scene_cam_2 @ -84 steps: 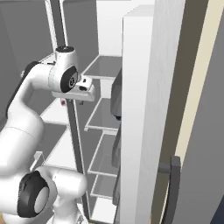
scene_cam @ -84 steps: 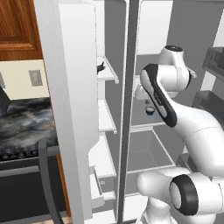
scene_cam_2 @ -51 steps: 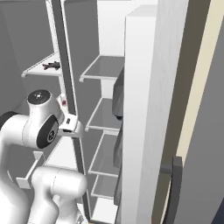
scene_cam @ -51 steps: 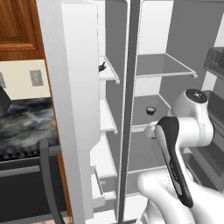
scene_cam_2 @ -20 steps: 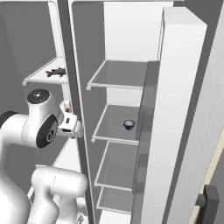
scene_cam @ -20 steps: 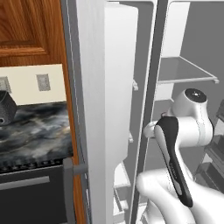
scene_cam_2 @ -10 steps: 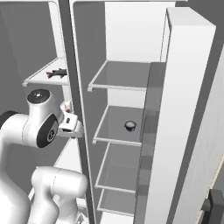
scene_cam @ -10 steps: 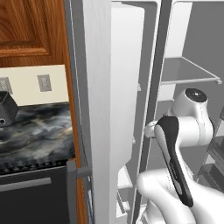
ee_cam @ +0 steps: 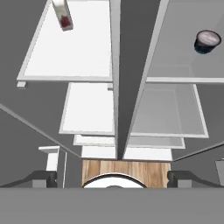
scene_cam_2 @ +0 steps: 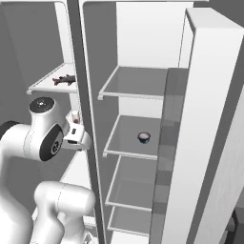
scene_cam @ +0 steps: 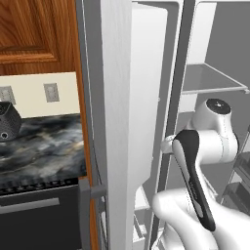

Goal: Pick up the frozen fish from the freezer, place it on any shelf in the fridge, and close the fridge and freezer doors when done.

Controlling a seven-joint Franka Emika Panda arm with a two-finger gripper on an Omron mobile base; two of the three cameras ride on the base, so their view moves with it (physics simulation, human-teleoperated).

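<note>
Currently you have nothing secured: gripper [ee_cam: 112,177] fingers spread wide, empty, pointing down along divider between compartments. Frozen fish [scene_cam_2: 63,79] lies on upper freezer shelf [scene_cam_2: 43,86], well above hand, untouched. Freezer door [scene_cam: 122,122] and fridge door [scene_cam_2: 200,143] both stand open. Fridge shelves [scene_cam_2: 133,83] bare except small dark cup [scene_cam_2: 144,137] on second shelf; small carton [ee_cam: 62,14] sits in freezer. Judgement: task at start. Remaining for you: raise hand to fish, grasp, transfer to fridge shelf, shut both doors.
</note>
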